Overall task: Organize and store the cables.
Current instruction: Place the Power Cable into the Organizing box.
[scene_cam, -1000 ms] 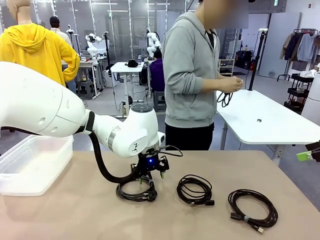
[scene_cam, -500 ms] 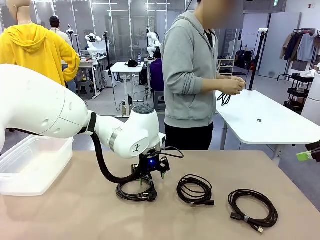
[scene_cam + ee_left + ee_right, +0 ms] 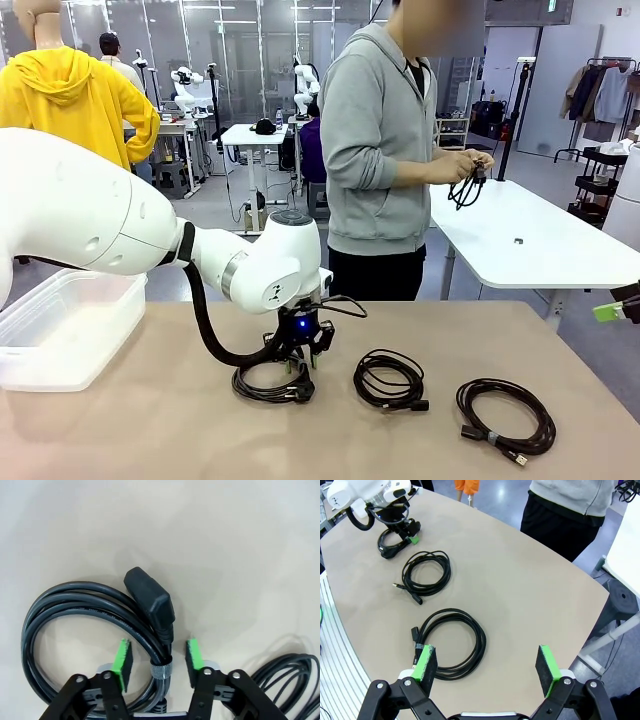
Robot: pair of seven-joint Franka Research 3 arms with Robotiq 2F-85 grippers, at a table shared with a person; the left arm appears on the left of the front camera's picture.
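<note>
Right gripper (image 3: 487,662): held above the near-right part of the table (image 3: 150,440), jaws wide apart, nothing between them

Large coil (image 3: 505,415): flat on table, nearest the robot side, at right. Not moved vs 1 s ago. Middle coil (image 3: 388,380): to its left, a little further in, apart from both neighbours. Not moved either.

Left coil (image 3: 272,385): flat on table, left gripper (image 3: 157,655) set down over it. Vs 1 s ago the wrist is seen slightly lower and the jaws are drawn in. Green pads are placed either side of the bundle at the band (image 3: 161,671), just below the plug (image 3: 150,597), with a small gap left each side. Jaws thus part-closed, not yet clamped. Judged: grasp in progress, coil not yet lifted, transfer to clear bin (image 3: 60,330) at far left still outstanding for all 3 coils.

Views: pad-to-cable gap is readable in left wrist view; in front view it is masked by the gripper body. Coil spacing is given from above by right wrist view; bin is given by front view.

Far side: a fourth cable (image 3: 462,192) is held in the person's hands (image 3: 465,165) beside the white table (image 3: 540,240). Hands are raised and shifted toward it vs 1 s ago; winding judged probable, so 1 more item is expected
</note>
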